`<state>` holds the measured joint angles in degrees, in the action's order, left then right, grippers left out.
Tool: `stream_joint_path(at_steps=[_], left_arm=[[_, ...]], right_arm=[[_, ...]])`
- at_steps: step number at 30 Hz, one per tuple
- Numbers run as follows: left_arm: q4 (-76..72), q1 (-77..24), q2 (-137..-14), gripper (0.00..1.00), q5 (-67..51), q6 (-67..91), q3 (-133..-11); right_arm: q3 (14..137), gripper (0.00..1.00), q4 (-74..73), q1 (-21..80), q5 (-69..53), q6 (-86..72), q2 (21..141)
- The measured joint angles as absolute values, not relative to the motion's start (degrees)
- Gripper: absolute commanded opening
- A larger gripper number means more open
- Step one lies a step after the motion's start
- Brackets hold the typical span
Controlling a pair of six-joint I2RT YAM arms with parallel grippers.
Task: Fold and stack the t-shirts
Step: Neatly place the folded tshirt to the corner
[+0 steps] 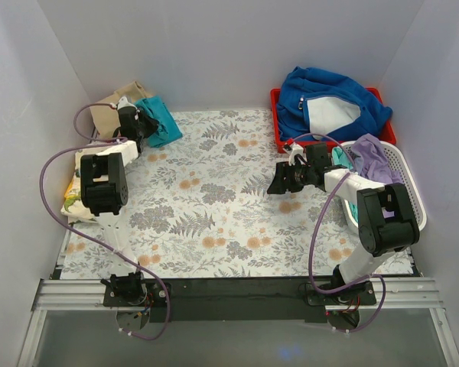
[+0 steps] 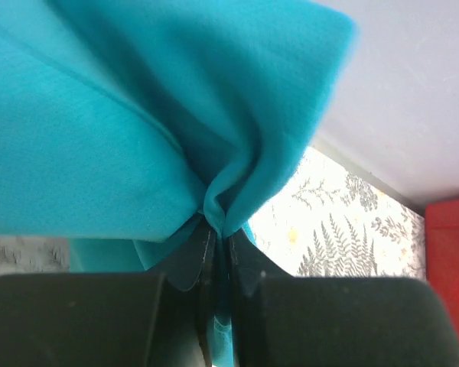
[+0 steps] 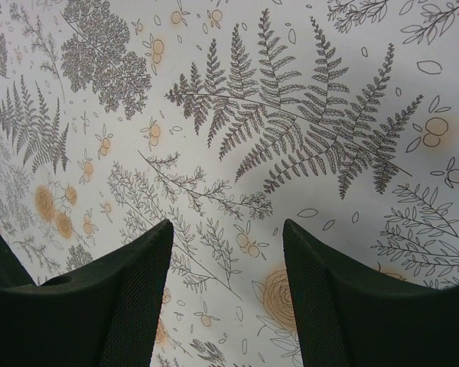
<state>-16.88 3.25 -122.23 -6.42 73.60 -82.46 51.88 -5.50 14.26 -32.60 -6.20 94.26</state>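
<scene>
While the left gripper pinches a teal t-shirt, the right gripper stands spread — red tray holds blue fleece, white basket a lavender t-shirt.

Top external: high, behind the arm bases, tilted down and forward. It is far enough back for the whole counter and three walls.

Left wrist: looks out along the left gripper. It is very close, so the teal t-shirt pinched there fills most of the frame. Right of the gripper there is a sliver of counter, wall and red tray.

Right wrist: looks steeply down past the right gripper, close on the floral counter beyond it.

Shared: the top view covers the t-shirt, tray and counter print that the wrist views see.
</scene>
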Motion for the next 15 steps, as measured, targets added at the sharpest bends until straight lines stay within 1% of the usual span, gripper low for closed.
stream_joint_path(at_steps=[5,9,15], left_arm=[[-15.35,3.25,-123.52,0.00,-7.14,71.48,-86.06],[-12.60,3.27,-123.33,0.00,-7.51,66.43,-87.50],[-2.24,5.56,-123.28,0.00,-14.59,55.40,-98.65]], right_arm=[[52.07,0.66,-5.50,14.26,-32.77,-6.00,94.30],[52.07,0.66,-5.48,14.26,-32.84,-5.98,94.56],[52.18,0.66,-5.52,14.26,-33.19,-5.85,95.83]])
